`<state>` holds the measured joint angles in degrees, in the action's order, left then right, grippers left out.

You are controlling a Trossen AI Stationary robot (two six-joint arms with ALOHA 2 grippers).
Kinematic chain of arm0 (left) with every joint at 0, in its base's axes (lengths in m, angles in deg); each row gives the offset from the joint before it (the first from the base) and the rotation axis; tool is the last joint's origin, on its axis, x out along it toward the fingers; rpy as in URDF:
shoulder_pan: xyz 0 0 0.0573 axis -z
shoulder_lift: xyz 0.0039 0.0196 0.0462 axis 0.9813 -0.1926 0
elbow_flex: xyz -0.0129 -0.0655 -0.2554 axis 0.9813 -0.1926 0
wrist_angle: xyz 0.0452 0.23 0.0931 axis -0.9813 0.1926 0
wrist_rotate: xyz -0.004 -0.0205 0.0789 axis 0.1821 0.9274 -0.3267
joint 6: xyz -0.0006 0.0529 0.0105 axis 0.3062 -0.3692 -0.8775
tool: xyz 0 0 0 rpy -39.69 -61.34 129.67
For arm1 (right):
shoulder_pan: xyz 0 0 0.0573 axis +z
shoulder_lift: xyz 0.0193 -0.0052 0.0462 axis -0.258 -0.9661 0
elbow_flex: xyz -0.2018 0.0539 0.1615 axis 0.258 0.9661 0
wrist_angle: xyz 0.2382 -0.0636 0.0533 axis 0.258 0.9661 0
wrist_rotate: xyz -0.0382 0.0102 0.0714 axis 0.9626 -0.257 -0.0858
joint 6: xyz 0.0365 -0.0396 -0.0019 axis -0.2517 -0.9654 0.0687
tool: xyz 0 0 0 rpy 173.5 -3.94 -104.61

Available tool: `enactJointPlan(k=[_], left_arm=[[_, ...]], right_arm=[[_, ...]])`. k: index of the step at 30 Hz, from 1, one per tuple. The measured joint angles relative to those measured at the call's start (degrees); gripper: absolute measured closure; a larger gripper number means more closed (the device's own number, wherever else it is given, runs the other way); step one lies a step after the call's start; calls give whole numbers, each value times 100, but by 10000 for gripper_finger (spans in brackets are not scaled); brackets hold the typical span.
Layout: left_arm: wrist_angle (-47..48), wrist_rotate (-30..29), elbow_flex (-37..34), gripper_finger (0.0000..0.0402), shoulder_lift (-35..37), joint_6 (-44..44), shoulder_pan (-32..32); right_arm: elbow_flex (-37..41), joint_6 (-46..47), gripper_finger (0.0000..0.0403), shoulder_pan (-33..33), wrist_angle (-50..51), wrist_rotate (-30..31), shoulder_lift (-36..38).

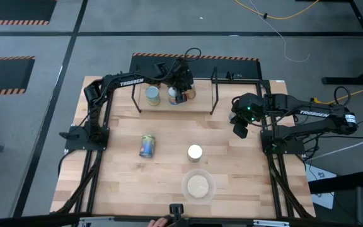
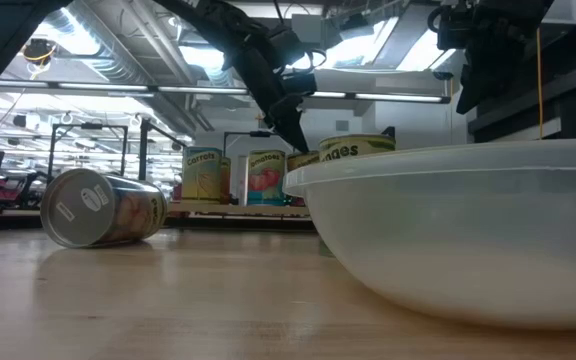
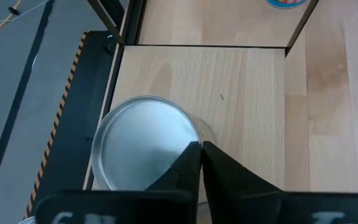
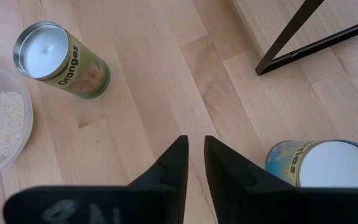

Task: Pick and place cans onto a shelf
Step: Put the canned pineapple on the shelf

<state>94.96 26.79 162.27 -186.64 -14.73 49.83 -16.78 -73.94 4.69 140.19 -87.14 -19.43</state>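
Note:
The shelf (image 1: 175, 107) stands at the table's far edge with four cans on it: a yellow one (image 1: 152, 96), another behind it, a blue one (image 1: 176, 96) and one (image 3: 143, 144) under my left gripper. My left gripper (image 3: 201, 149) is shut, pointing down over that can's silver top at its rim; it also shows in the low view (image 2: 294, 135). A can (image 1: 147, 145) lies on its side on the table. An "Oranges" can (image 4: 61, 59) stands upright. My right gripper (image 4: 191, 142) hangs above the table's right part, empty, its fingers a narrow gap apart. Another can (image 4: 322, 165) stands just beside it. My left gripper's shut fingertips (image 3: 191, 155) point down at the rim of the can's silver top (image 3: 188, 134). I cannot tell whether they touch it. The can stands upright on the shelf board.
A clear bowl of pale grains (image 1: 198, 186) sits near the table's front edge, close to the Oranges can. The shelf's black uprights (image 1: 214, 88) stand on either side of the board. Bare wood lies at the table's left and front right.

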Motion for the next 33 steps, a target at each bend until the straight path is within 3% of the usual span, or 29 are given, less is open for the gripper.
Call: enactJointPlan(k=[10, 33], left_arm=[[-2, -1, 0, 344, 0, -87, 3], [-104, 0, 2, 352, 2, -101, 571]], right_arm=[[0, 0, 345, 0, 0, -1, 0], [0, -2, 345, 0, 0, -1, 0]])
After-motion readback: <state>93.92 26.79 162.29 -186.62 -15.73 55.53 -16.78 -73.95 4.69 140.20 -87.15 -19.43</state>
